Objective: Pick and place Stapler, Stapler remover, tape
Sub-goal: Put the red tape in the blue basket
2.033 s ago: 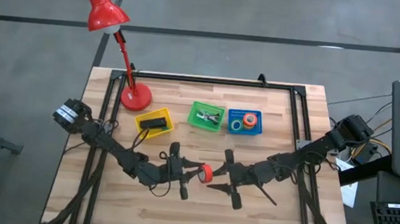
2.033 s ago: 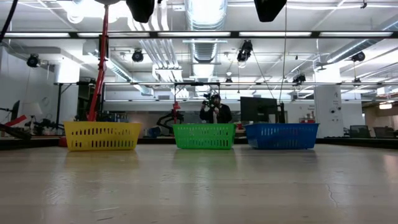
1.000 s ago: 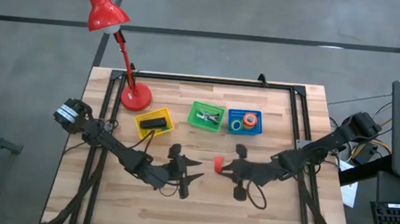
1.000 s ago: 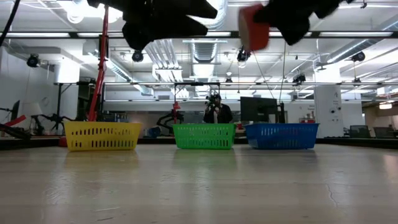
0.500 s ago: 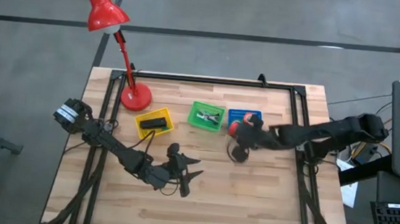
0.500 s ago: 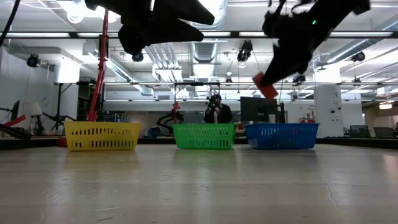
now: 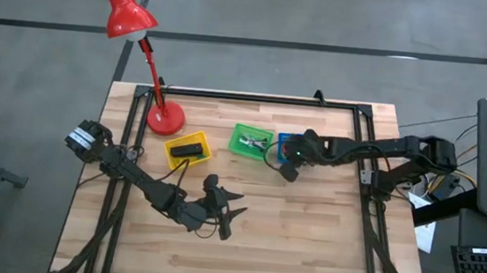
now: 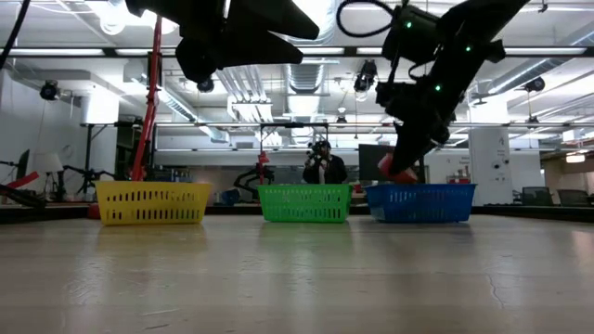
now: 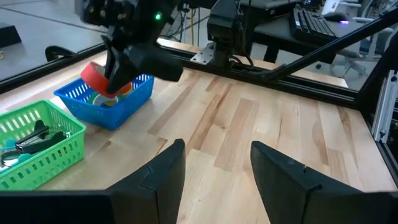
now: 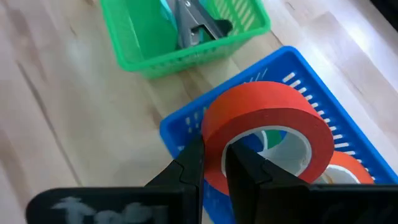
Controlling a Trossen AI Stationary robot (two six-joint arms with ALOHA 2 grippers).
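My right gripper [image 10: 211,149] is shut on a red tape roll [image 10: 267,124] just above the blue basket [image 10: 180,127]. The roll shows at the basket's rim in the low view [image 8: 393,171] and in the left wrist view [image 9: 96,76]. Green and orange tape rolls [image 10: 345,165] lie inside that basket. The black stapler [image 7: 187,150] lies in the yellow basket [image 7: 171,155]. Silvery staple removers [image 7: 252,141] lie in the green basket [image 7: 240,150]. My left gripper [image 7: 230,211] is open and empty above the table's middle. My right gripper pinches the red roll's wall [image 10: 214,163] at one spot of the ring, one finger on the outer face and one in the hole. The roll is lifted clear and tilted over the blue basket's near left corner.
A red desk lamp [image 7: 164,116] stands at the far left, its head past the table's edge. The three baskets stand in a row along the far half of the table. A black frame [image 7: 256,97] runs along the far edge and sides. Bare wood [image 7: 305,239] lies near the front.
My right gripper has carried the red tape roll from above the table's middle toward the far edge and down, and now holds it at the blue basket's rim.
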